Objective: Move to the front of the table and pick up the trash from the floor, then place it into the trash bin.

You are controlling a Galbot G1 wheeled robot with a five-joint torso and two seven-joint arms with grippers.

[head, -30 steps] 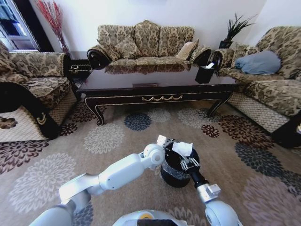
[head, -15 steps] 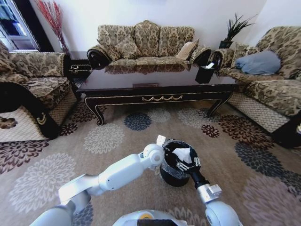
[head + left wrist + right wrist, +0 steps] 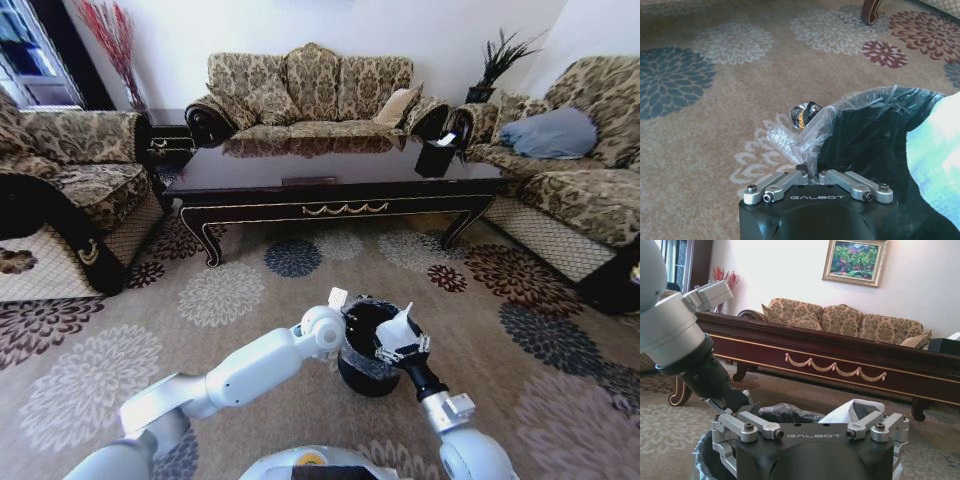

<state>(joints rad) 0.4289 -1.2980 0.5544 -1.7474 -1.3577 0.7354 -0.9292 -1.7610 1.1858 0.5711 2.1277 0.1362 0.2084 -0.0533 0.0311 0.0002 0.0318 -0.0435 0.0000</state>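
Both pincers at trash bin (image 3: 366,372) rim

Fingers of right gripper (image 3: 400,340) wide open beside white paper (image 3: 395,327); not gripping it. In right wrist view, same paper (image 3: 852,411) mostly masked by gripper body, lower part hidden.

Bin (image 3: 365,372) interior below right gripper dark, contents unreadable; near wall blocked by both wrists.

Left gripper (image 3: 813,172) fingertips closed on clear bag edge (image 3: 812,131); pinch point hidden under film. Small dark-and-yellow scrap (image 3: 805,112) just beyond left gripper, wrapped in film, too small to identify.

Paper beside left gripper (image 3: 935,165) cut by picture edge, blurred.
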